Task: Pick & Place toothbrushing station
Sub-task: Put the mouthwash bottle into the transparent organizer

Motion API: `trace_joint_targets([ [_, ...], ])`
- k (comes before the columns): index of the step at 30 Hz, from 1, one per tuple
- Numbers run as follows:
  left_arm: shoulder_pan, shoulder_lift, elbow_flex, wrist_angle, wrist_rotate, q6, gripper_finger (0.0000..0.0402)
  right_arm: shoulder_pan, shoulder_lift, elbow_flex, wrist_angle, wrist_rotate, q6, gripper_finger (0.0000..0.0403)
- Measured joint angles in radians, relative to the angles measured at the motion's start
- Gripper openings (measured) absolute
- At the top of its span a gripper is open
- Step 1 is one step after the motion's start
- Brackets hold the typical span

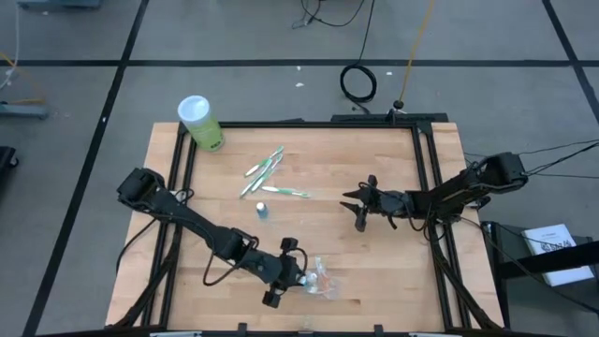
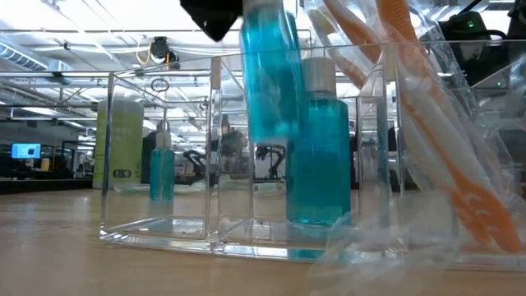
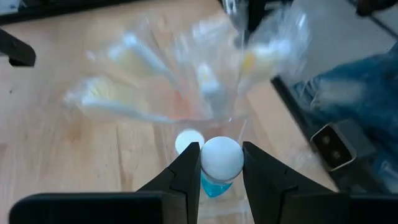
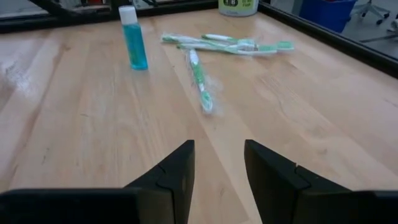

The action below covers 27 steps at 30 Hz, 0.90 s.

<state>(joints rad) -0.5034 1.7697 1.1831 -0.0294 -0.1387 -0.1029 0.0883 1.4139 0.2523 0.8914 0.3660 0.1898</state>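
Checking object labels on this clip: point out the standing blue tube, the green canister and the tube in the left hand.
Standing blue tube (image 4: 134, 43), right wrist view, on its blue body.
Green canister (image 1: 200, 123), high view, on its side below the white lid.
Held tube (image 3: 221, 157), left wrist view, on its white cap.

A clear compartmented box (image 2: 164, 164) stands on the wooden table (image 2: 49, 247). A blue white-capped tube (image 2: 316, 148) stands upright in it, with another blue tube (image 2: 267, 74) hanging tilted just above under a dark gripper part. Orange-and-white toothbrushes in crinkly clear plastic (image 2: 427, 131) lean at the right. Farther back stand a small blue bottle (image 2: 162, 168) and a green canister (image 2: 119, 144).
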Motion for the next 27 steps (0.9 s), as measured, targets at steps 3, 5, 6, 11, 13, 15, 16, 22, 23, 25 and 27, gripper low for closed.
trace_joint_targets([
  [3, 0.006, 0.025, 0.000, 0.002, 0.007, -0.003, 0.0096, 0.000, 0.000, 0.000, -0.001, 0.000, 0.000, 0.0130],
  [5, 0.010, 0.039, 0.000, 0.004, 0.008, -0.004, 0.0096, 0.000, 0.000, 0.000, -0.001, 0.000, 0.000, 0.0130],
  [6, 0.012, 0.047, 0.000, 0.007, 0.008, -0.004, 0.0096, 0.000, 0.000, 0.000, 0.000, 0.000, 0.000, 0.0130],
  [11, 0.018, 0.084, 0.000, 0.009, 0.002, -0.004, 0.0096, 0.000, 0.000, 0.000, -0.002, 0.000, 0.000, 0.0130],
  [13, 0.022, 0.094, 0.000, 0.015, 0.000, -0.009, 0.0096, 0.000, 0.000, 0.000, -0.001, 0.000, 0.000, 0.0130],
  [15, 0.023, 0.100, 0.000, 0.021, -0.001, -0.010, 0.0096, 0.000, 0.000, 0.000, -0.001, 0.000, 0.000, 0.0130],
  [16, 0.024, 0.103, 0.000, 0.028, -0.002, -0.011, 0.0097, 0.000, 0.000, 0.000, -0.001, 0.000, 0.000, 0.0130],
  [22, 0.026, 0.105, 0.000, 0.034, -0.003, -0.023, 0.0153, 0.000, 0.000, 0.000, -0.007, 0.000, 0.001, 0.0130],
  [23, 0.026, 0.104, 0.000, 0.033, -0.003, -0.030, 0.0163, 0.000, 0.000, 0.000, -0.007, 0.000, 0.000, 0.0130],
  [25, 0.026, 0.103, 0.000, 0.038, -0.003, -0.038, 0.0178, 0.000, 0.000, 0.000, -0.007, 0.000, 0.001, 0.0130],
  [27, 0.026, 0.103, 0.000, 0.042, -0.002, -0.040, 0.0190, 0.000, 0.000, 0.000, -0.007, 0.000, 0.000, 0.0130],
])
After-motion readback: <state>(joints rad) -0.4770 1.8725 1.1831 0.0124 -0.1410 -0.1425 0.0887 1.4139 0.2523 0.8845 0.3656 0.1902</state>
